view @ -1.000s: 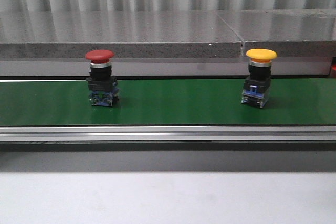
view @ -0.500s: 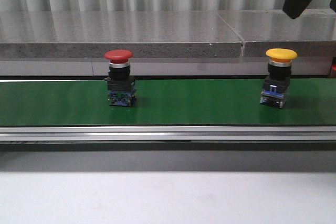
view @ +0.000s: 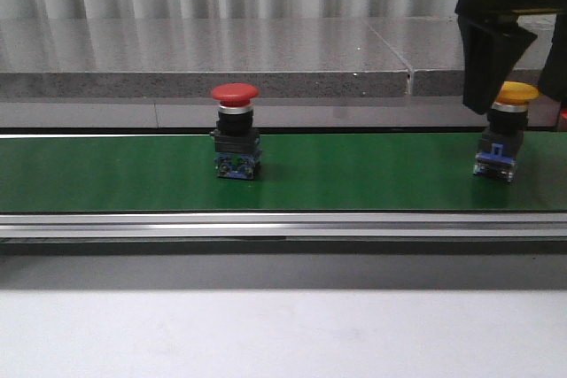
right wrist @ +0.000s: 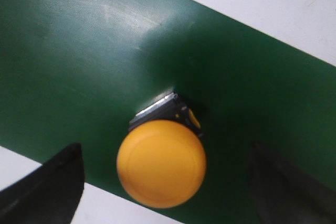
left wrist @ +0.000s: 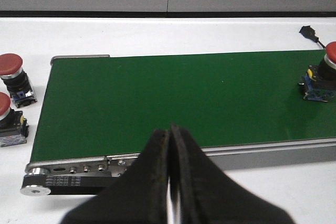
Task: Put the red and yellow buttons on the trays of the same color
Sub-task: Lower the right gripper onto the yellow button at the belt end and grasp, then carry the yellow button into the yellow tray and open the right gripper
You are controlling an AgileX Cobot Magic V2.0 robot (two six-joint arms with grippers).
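Note:
A red button (view: 235, 130) stands upright on the green belt (view: 354, 174) left of centre; it also shows in the left wrist view (left wrist: 321, 74). A yellow button (view: 507, 135) stands on the belt at the far right. My right gripper (view: 521, 68) is open, just above the yellow button, one finger on each side of its cap. In the right wrist view the yellow button (right wrist: 161, 162) sits between the spread fingers (right wrist: 58, 182), not touched. My left gripper (left wrist: 169, 129) is shut and empty, in front of the belt's near edge. No trays are in view.
Two more red buttons (left wrist: 11, 72) (left wrist: 8, 121) stand on the white table beside the belt's end roller (left wrist: 37, 190). A grey stone ledge (view: 266, 59) runs behind the belt. A metal rail (view: 283, 226) edges the belt's front.
Both buttons have moved to the right along the belt. My right gripper has come down into view over the yellow button.

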